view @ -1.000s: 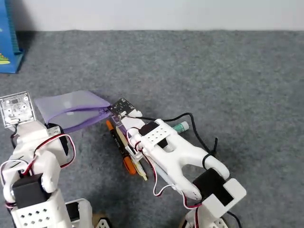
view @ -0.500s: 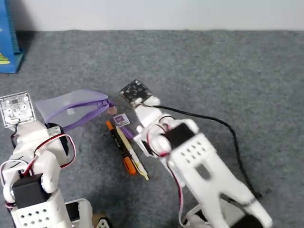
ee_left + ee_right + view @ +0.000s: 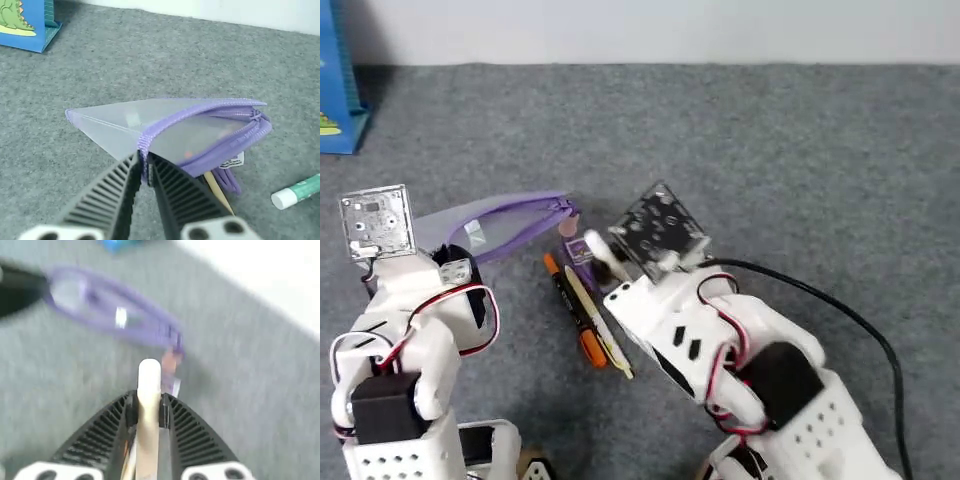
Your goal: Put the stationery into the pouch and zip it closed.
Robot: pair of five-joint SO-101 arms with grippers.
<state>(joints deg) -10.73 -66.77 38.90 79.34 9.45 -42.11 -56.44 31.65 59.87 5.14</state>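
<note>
The translucent purple pouch is held up off the carpet with its zipper mouth gaping toward the middle. My left gripper is shut on the pouch's zipper edge. My right gripper is shut on a cream stick-shaped item, whose white end sits just short of the pouch's mouth. An orange and black marker and a cream pencil lie on the carpet under the right arm. A green and white glue stick lies to the right of the pouch.
A blue box with a cartoon print stands at the far left by the wall. Grey carpet covers the table, open toward the back and right. A black cable trails from the right arm.
My right arm has swung up and toward the pouch, carrying the cream stick. The left arm has lifted the pouch's edge, so its mouth stands wider.
</note>
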